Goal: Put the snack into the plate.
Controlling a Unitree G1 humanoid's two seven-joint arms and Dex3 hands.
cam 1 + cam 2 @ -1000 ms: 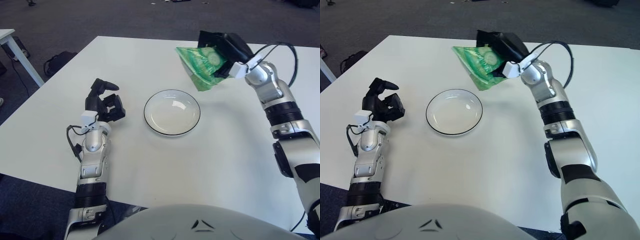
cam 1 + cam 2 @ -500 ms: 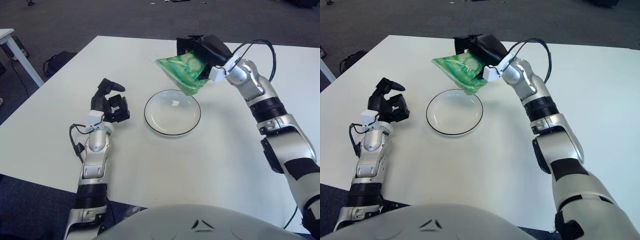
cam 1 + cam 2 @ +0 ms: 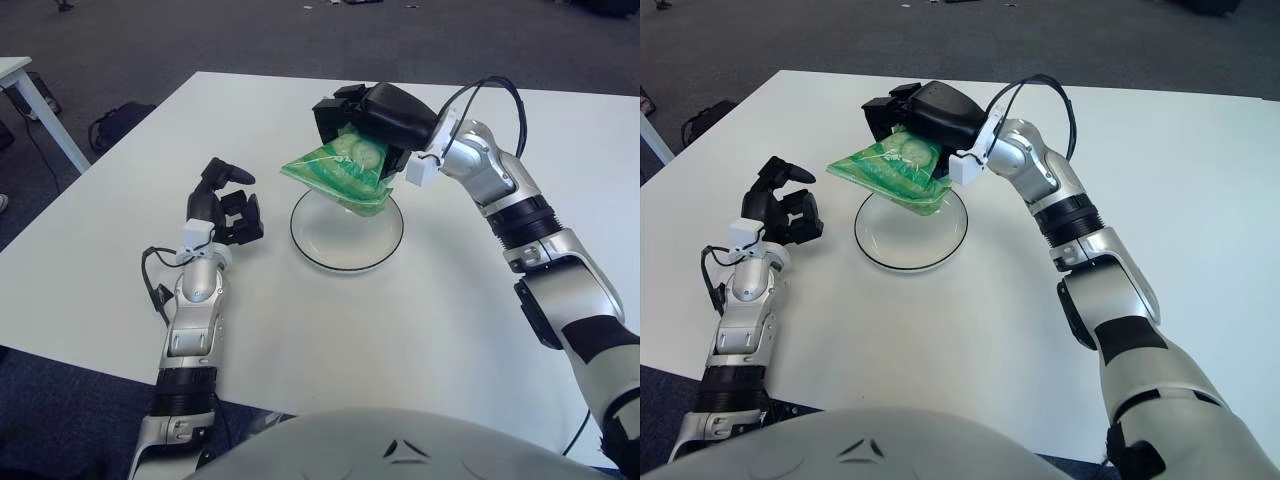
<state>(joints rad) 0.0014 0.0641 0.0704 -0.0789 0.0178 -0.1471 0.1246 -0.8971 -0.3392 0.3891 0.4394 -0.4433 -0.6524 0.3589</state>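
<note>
My right hand [image 3: 375,120] is shut on a green snack bag [image 3: 338,173] with cucumber slices printed on it. It holds the bag in the air, just above the far left part of a white plate with a dark rim [image 3: 372,256]. The bag hangs tilted, its lower left corner sticking out past the plate's rim. The plate holds nothing. My left hand [image 3: 225,205] rests raised off the white table [image 3: 450,300] to the left of the plate, fingers curled, holding nothing.
The table's left edge [image 3: 90,170] runs close to my left arm. A second white table's corner [image 3: 20,80] and a dark bag on the floor [image 3: 115,122] lie beyond it at far left.
My right hand has carried the snack bag left and down, from behind the plate's right side to just over the plate. My left hand has shifted slightly toward the plate.
</note>
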